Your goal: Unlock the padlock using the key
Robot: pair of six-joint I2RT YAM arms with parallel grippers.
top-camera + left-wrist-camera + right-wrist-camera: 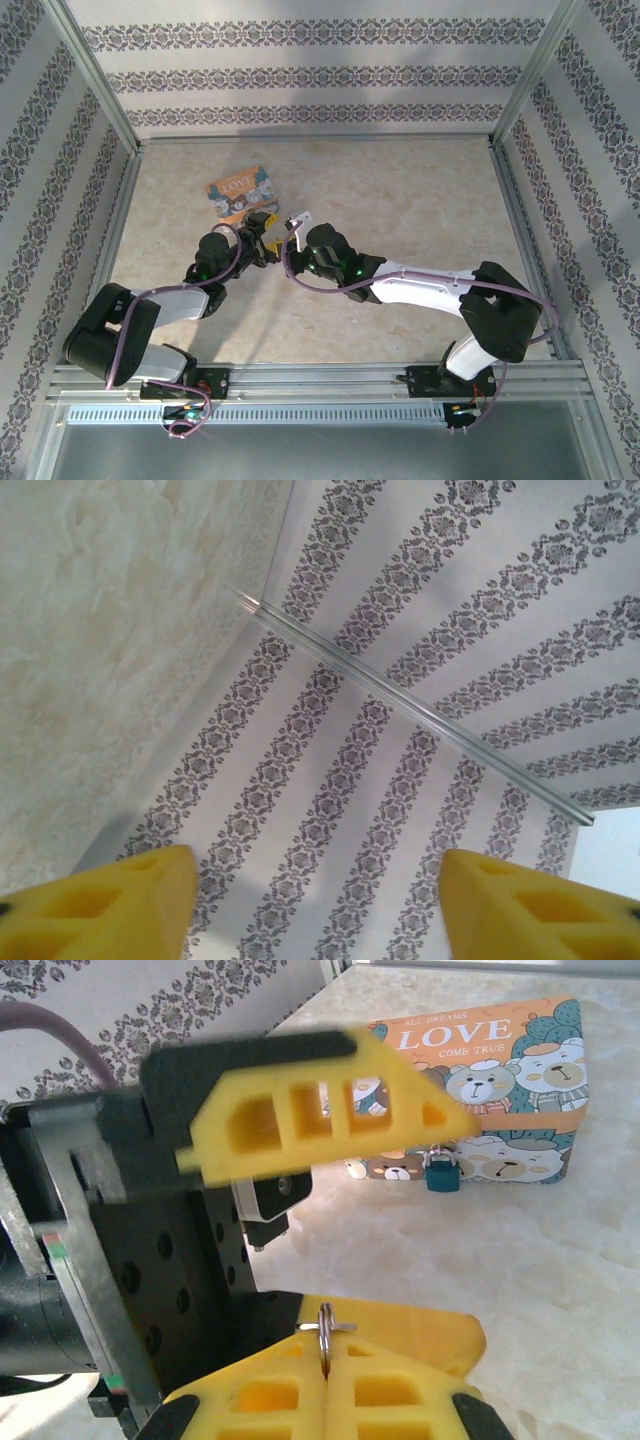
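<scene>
Two grippers logged beside small teal padlock (440, 1174), hung on orange LOVE-lettered box (500, 1080), upper left.
Tiny silvery key (325, 1328) is pinched in closed right gripper (327, 1360); left gripper (315, 885) is spread, empty.

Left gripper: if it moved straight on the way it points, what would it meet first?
The way looks free: nothing lies between the fingers of the left gripper, and the line ends at the patterned wall near the frame rail, though depth is unclear.
</scene>
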